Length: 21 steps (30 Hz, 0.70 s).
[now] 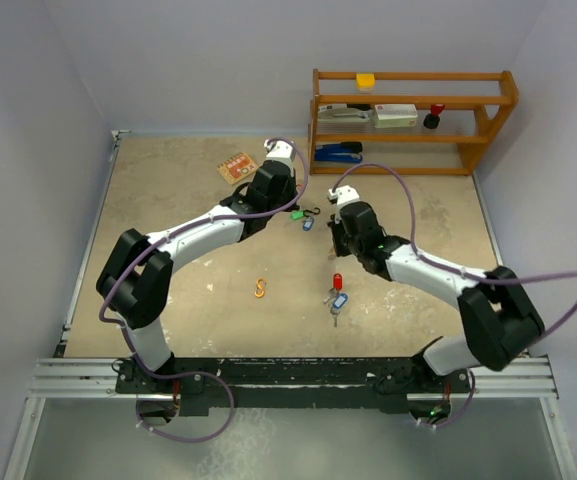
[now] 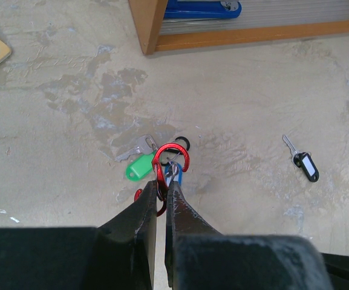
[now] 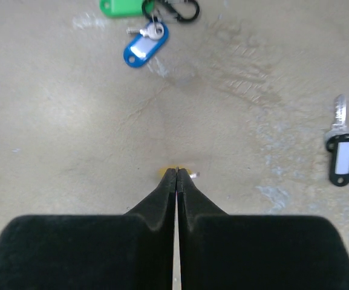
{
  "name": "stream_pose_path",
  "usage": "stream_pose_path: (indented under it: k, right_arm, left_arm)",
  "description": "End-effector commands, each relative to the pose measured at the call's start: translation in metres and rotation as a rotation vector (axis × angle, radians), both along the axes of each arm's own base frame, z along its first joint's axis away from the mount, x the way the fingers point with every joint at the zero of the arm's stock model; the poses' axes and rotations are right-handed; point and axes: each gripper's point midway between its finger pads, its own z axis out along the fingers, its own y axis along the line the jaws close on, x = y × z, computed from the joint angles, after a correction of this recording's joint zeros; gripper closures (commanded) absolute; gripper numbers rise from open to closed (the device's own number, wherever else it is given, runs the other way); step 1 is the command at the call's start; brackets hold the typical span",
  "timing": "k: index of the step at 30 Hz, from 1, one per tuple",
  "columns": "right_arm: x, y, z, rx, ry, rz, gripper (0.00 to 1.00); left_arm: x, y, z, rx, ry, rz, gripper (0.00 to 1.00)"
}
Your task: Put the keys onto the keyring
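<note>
My left gripper (image 2: pixel 164 184) is shut on a red S-shaped keyring clip (image 2: pixel 171 145), held well above the table. A green-tagged key (image 2: pixel 139 166) lies beside it. A blue tag (image 2: pixel 177 176) shows right behind the clip. In the top view this gripper (image 1: pixel 293 205) is by the green tag (image 1: pixel 295 214). My right gripper (image 3: pixel 176 172) is shut on a small yellow-tagged key, of which only a yellow edge (image 3: pixel 167 173) and a silver tip show. It hovers low at mid-table (image 1: pixel 336 245). A blue-tagged key (image 3: pixel 143 47) and a black-tagged key (image 3: pixel 342 158) lie ahead of it.
A red-tagged key (image 1: pixel 337 282) and another blue-tagged key (image 1: pixel 339 300) lie in front of the right arm. An orange S clip (image 1: pixel 260 289) lies mid-left. A wooden shelf (image 1: pixel 408 120) stands at the back right. A card (image 1: pixel 237 167) lies at the back. A black clip (image 3: pixel 171 9) lies by the green tag.
</note>
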Motion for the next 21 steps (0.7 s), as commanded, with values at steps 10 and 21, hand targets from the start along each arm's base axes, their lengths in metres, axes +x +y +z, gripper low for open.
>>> stream_pose_path:
  k: [10, 21]
  right_arm:
    - [0.000, 0.000, 0.092, 0.137, -0.308, 0.047, 1.00]
    - [0.020, 0.016, 0.135, 0.153, -0.409, 0.103, 1.00]
  left_arm:
    - [-0.006, -0.031, 0.039, -0.127, -0.088, -0.121, 1.00]
    - [-0.022, -0.068, 0.045, -0.188, -0.077, -0.266, 1.00]
